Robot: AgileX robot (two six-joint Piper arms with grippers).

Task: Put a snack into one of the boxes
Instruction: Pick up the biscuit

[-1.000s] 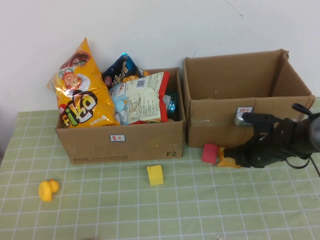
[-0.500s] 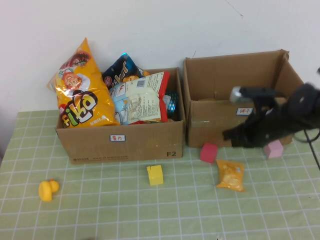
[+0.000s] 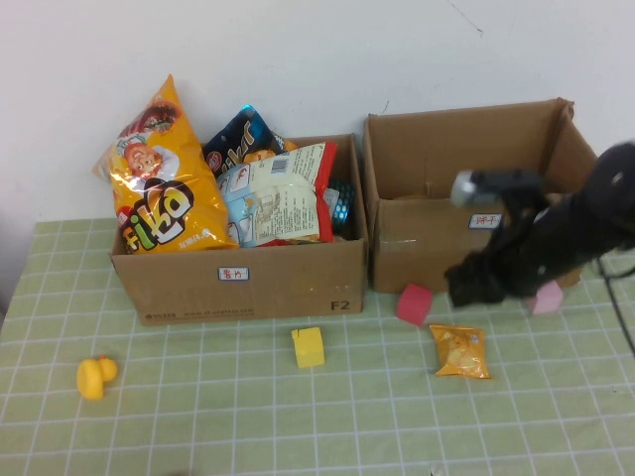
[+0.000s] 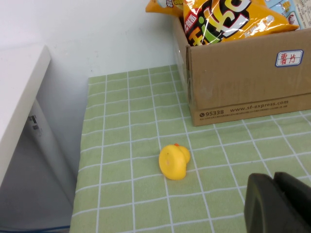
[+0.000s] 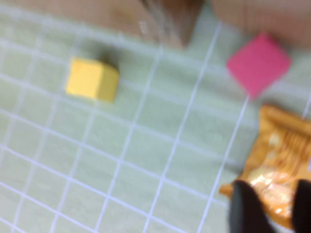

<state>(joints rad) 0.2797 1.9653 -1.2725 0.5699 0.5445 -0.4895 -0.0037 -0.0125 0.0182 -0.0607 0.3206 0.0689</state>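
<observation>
Right gripper [image 3: 474, 286], raised above the worktop toward its right edge, in front of the right-hand cardboard box [image 3: 437, 248]; its two dark fingers [image 5: 243, 208] stand apart with nothing between them. In the right wrist view the small orange snack packet [image 5: 279, 165] lies flat on the green checked cloth [image 3: 198, 416] below and between the separated fingers, not touched by them. In the high view the same packet [image 3: 460, 352] rests on the cloth just in front of the gripper, nearer the front edge of the worktop, and outside both boxes.

A pink cube [image 3: 414, 303] sits beside the packet against the foot of the right-hand box; a second, paler pink block [image 3: 546, 299] shows just past the right arm, close to that box's front right corner. A yellow cube [image 3: 308, 347] lies near the middle of the worktop, in front of the left-hand cardboard box [image 3: 248, 283]. That box, toward the rear left, is filled with upright snack bags, the largest a yellow bag [image 3: 159, 174] standing at its left end. The right-hand box, at the rear right, stands with flaps up; its contents cannot be seen.

Left gripper [image 4: 277, 204], seen only in the left wrist view, high above the front left of the worktop; its fingers are together. A yellow rubber duck [image 4: 174, 161] lies on the cloth beyond it, near the left edge, apart from the left-hand box
</observation>
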